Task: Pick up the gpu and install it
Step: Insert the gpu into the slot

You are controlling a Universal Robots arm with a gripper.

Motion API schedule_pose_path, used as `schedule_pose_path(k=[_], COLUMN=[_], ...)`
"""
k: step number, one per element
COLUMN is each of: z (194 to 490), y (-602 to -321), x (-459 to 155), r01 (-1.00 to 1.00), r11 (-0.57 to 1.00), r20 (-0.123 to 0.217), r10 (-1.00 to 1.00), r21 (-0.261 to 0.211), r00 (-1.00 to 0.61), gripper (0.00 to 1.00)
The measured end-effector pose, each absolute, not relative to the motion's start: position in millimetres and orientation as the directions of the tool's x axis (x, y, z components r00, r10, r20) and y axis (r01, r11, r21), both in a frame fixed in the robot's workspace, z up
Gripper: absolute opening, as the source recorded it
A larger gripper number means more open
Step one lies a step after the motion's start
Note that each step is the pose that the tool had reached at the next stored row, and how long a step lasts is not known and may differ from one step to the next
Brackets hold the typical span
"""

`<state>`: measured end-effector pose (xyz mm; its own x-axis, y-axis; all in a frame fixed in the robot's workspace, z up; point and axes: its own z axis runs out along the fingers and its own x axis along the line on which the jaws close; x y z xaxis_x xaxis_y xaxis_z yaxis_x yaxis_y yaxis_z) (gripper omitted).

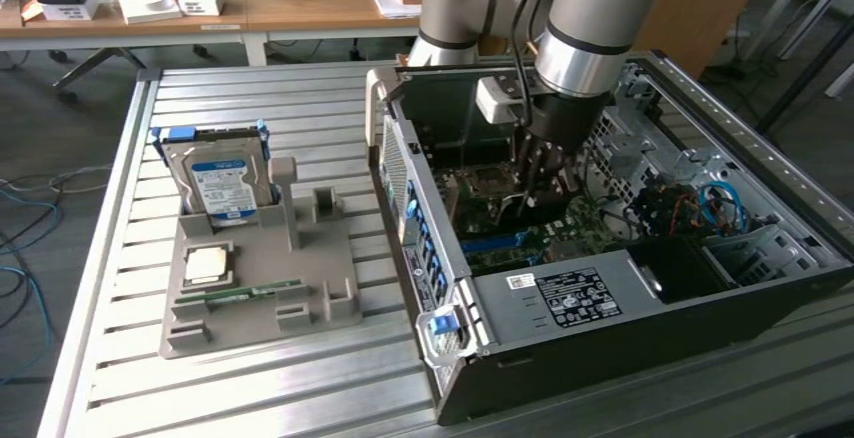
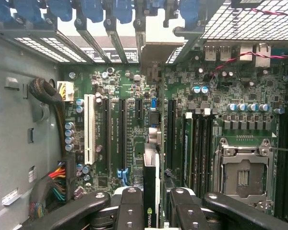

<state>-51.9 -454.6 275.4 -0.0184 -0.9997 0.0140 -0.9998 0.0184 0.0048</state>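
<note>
Deep inside the open computer case (image 1: 574,298), my gripper (image 1: 541,183) points straight down at the motherboard (image 1: 534,230). In the wrist view the gpu (image 2: 151,175) shows edge-on as a thin dark card with a green logo. It sits between the black fingers (image 2: 131,203) of my gripper (image 2: 151,201), which is shut on it. The card runs parallel to the long black expansion slots (image 2: 122,136) on the green motherboard (image 2: 134,91), between two of them. Whether its lower edge touches a slot I cannot tell.
A grey holder tray (image 1: 320,278) at the exterior view's left carries a silver hard drive (image 1: 220,183), a square chip (image 1: 207,263) and a green memory stick (image 1: 240,295). Near the card are a white slot (image 2: 90,129), a cable bundle (image 2: 50,96) and the processor socket (image 2: 242,175).
</note>
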Motion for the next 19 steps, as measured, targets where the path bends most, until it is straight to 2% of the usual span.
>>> schedule_pose_path(k=[19], z=[274], y=[-454], x=[-63], r01=[-1.0], r11=[0.018], r20=[0.014], r10=[-1.0], r21=[0.005], r00=[-0.018], gripper=[0.26])
